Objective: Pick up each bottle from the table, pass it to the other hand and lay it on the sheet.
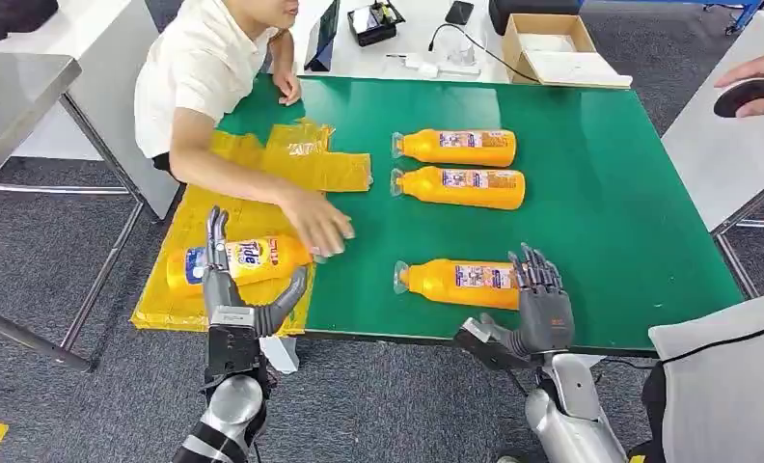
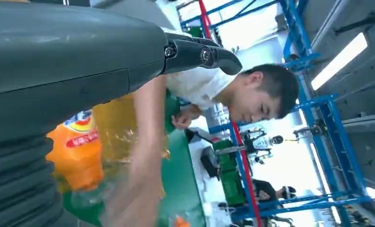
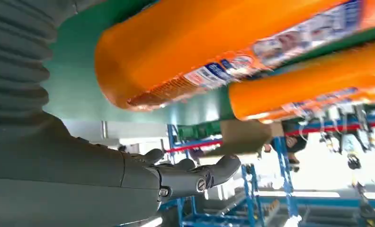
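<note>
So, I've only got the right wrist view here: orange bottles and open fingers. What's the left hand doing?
Observer: The left hand has its fingers spread over a bottle lying on the yellow sheet.
Operator: Anyone near it?
Observer: Yes, a person's hand reaches in at that bottle's cap end.
Operator: How many bottles lie on the bare green table?
Observer: Three; the right hand is open by the base of the nearest bottle.

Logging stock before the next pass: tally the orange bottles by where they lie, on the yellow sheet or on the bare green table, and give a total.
On the yellow sheet: 1
On the green table: 3
Total: 4
</note>
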Tool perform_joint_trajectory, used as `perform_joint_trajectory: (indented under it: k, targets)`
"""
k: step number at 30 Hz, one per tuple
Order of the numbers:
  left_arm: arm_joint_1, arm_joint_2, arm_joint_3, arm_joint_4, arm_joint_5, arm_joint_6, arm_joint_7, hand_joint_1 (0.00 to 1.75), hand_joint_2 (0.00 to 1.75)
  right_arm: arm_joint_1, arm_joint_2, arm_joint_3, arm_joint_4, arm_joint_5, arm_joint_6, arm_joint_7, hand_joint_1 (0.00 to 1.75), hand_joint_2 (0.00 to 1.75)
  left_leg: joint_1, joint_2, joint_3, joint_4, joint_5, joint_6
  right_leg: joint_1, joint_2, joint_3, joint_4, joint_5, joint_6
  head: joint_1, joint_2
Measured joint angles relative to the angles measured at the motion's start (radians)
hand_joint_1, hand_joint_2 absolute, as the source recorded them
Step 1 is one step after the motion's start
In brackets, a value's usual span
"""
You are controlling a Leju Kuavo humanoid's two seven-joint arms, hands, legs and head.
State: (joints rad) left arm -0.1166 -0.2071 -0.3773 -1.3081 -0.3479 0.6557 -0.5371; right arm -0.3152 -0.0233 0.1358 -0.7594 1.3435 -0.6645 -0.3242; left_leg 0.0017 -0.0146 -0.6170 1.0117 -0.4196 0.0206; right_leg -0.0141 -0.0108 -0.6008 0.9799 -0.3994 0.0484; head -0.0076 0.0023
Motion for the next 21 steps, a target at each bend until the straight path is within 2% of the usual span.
perform_joint_trajectory:
  k: [5, 14, 17, 18, 19, 20, 21]
  targets:
    - [0.001, 0.007, -0.014, -0.028, 0.026, -0.008, 0.000, 0.00, 1.75, -0.060, -0.013, 0.030, 0.131, 0.032, 0.000, 0.044, 0.00, 1.75, 0.000, 0.000, 0.000, 0.000, 0.000, 0.000, 0.000, 0.000, 0.000, 0.000, 0.000, 0.000, 0.000, 0.000]
    - [-0.001, 0.010, -0.032, -0.033, 0.041, -0.020, 0.000, 0.00, 1.75, -0.148, -0.026, 0.100, 0.235, 0.074, 0.004, 0.118, 0.00, 1.75, 0.000, 0.002, 0.000, 0.000, 0.000, 0.000, 0.000, 0.001, 0.000, 0.000, 0.000, 0.000, 0.000, 0.000]
    - [-0.001, 0.011, -0.036, -0.033, 0.042, -0.020, 0.000, 0.00, 1.75, -0.170, -0.028, 0.114, 0.263, 0.077, 0.061, 0.162, 0.00, 1.75, 0.000, 0.002, 0.000, 0.000, 0.000, 0.000, 0.000, 0.001, 0.000, 0.000, 0.000, 0.000, 0.000, 0.000]
    - [-0.001, 0.012, -0.037, -0.033, 0.042, -0.021, 0.005, 0.00, 1.75, -0.184, -0.028, 0.119, 0.274, 0.083, 0.118, 0.194, 0.30, 1.75, 0.000, 0.003, 0.001, 0.000, 0.000, 0.000, 0.000, 0.002, 0.000, 0.000, 0.001, 0.000, 0.000, 0.000]
    - [-0.001, 0.014, -0.037, -0.033, 0.043, -0.023, 0.010, 0.00, 1.75, -0.201, -0.028, 0.127, 0.283, 0.088, 0.171, 0.225, 0.30, 1.75, 0.000, 0.005, 0.002, 0.000, 0.000, 0.000, 0.000, 0.003, 0.000, 0.000, 0.001, 0.000, 0.000, 0.000]
    - [-0.001, 0.015, -0.037, -0.033, 0.043, -0.025, 0.015, 0.00, 1.75, -0.219, -0.028, 0.133, 0.288, 0.092, 0.214, 0.247, 1.57, 1.75, 0.000, 0.006, 0.004, 0.000, 0.000, 0.000, 0.000, 0.005, 0.001, 0.000, 0.001, 0.000, 0.000, 0.000]
    - [-0.001, 0.015, -0.038, -0.034, 0.045, -0.033, 0.019, 0.00, 1.75, -0.234, -0.029, 0.139, 0.296, 0.093, 0.258, 0.270, 1.26, 1.75, 0.000, 0.006, 0.005, 0.000, 0.000, 0.000, 0.000, 0.005, 0.002, 0.000, 0.001, 0.000, 0.000, 0.000]
